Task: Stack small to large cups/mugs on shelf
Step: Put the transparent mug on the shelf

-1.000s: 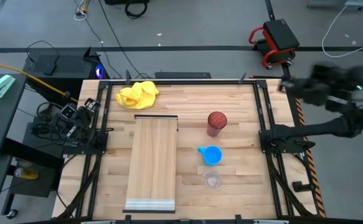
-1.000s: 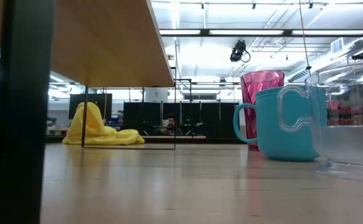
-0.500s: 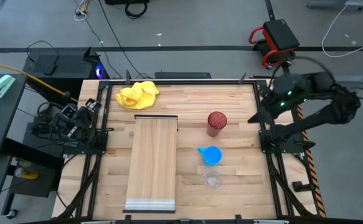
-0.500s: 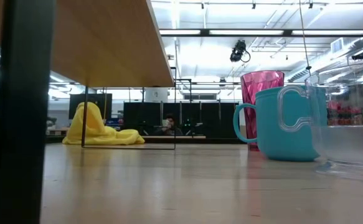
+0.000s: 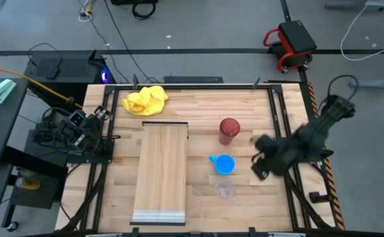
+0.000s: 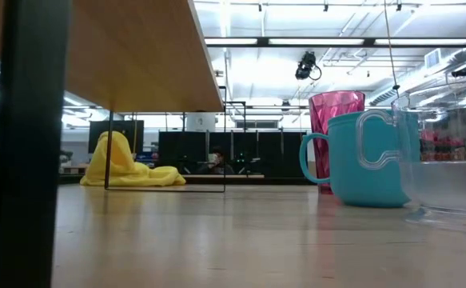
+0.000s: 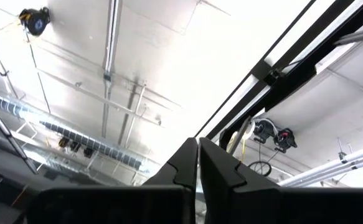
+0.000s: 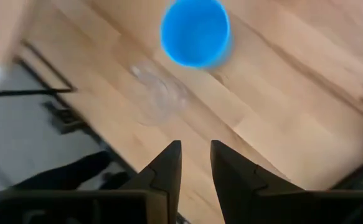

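Right arm has swung in from the upper right of the high view and down over the surface; its end effector (image 5: 263, 166) now sits right of centre, just beside the blue mug (image 5: 224, 164), fingers slightly apart and holding nothing. Left arm is parked off the surface at the left edge of the frame, its end effector (image 7: 198, 163) pressed together and aimed at the ceiling. None of the three cups is on the shelf (image 5: 161, 172) yet: the dark red ribbed cup (image 5: 228, 130) stands above the mug in the frame, the clear plastic cup (image 5: 225, 190) below it, all right of the plank. Judgement: the step in hand is the approach to a first cup; come down square over a rim, widen the fingers first, and keep clear of the neighbouring cups. Right wrist view shows the mug's open mouth (image 8: 195, 32) and the faint outline of the clear cup (image 8: 159, 92) ahead of the fingers. Low view alone shows the shelf raised on legs, with the yellow cloth (image 6: 127, 164) beyond.
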Robot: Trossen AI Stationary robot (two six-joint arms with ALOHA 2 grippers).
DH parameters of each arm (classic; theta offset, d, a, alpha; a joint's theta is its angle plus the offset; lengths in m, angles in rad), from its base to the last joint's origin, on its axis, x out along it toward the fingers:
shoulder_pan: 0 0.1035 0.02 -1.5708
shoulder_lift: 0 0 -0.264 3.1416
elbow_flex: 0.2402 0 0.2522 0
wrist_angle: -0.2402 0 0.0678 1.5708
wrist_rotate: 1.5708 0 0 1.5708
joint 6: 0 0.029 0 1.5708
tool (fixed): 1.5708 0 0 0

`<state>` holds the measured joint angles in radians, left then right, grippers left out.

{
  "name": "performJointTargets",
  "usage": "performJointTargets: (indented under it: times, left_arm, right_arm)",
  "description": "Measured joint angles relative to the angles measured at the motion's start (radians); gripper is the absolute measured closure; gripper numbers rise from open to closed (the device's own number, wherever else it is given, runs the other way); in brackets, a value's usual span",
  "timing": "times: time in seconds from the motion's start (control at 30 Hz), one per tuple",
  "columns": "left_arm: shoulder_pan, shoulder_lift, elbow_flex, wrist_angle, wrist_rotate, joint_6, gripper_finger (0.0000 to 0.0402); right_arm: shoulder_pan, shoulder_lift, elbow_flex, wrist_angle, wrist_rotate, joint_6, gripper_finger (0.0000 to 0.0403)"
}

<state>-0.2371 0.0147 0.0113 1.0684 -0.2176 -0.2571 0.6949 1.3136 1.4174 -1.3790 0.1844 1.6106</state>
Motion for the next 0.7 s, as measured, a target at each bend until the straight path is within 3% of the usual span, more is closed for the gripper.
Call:
performJointTargets:
  times: [0.33,0.7]
  left_arm:
    - [0.0,0.0,0.0,-0.053,0.0,-0.029,0.0366]
    - [0.0,0.0,0.0,-0.136,0.0,-0.115,0.0362]
  right_arm:
    - [0.052,0.269,-0.016,0.11,0.002,0.051,0.0309]
    - [-0.007,0.367,-0.016,0.206,0.002,0.026,0.028]
